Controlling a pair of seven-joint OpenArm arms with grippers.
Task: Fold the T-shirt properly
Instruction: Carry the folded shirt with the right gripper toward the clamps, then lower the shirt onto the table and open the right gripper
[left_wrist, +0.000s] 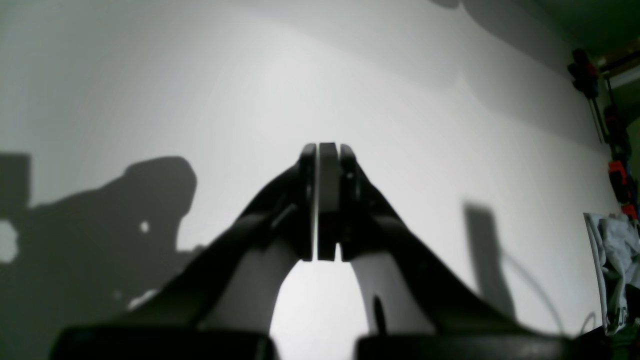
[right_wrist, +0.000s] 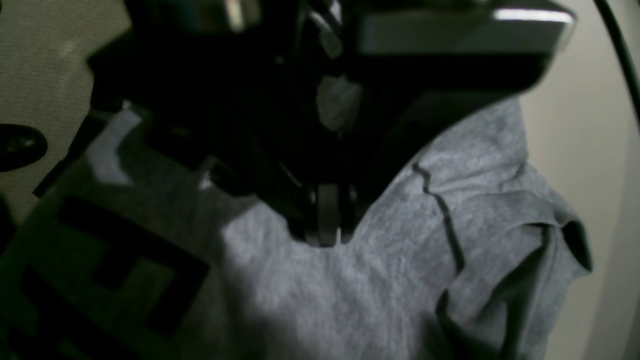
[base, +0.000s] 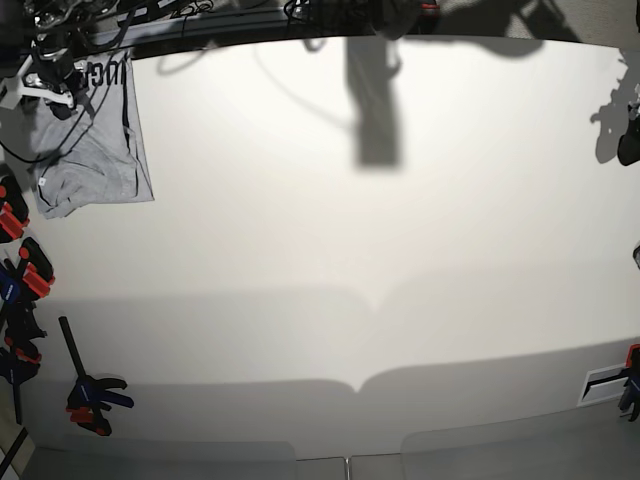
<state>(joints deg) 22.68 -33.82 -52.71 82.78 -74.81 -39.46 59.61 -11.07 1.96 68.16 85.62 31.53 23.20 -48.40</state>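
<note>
The T-shirt (base: 88, 140) is light heather grey and lies bunched at the table's far left corner in the base view, black lettering showing near its top edge. In the right wrist view the T-shirt (right_wrist: 380, 280) fills the frame, with black block letters at lower left and a creased sleeve at right. My right gripper (right_wrist: 326, 239) is shut, its tips in the air above the grey cloth; no fabric shows between the pads. My left gripper (left_wrist: 322, 150) is shut and holds nothing, hovering over the bare white table (left_wrist: 400, 100). The T-shirt (left_wrist: 612, 265) appears far off at that view's right edge.
Orange and black clamps (base: 25, 270) line the table's left edge, and another clamp (base: 92, 398) lies near the front left. Cables and dark gear (base: 60, 25) crowd the far left corner. A clamp (base: 632, 385) sits at the right edge.
</note>
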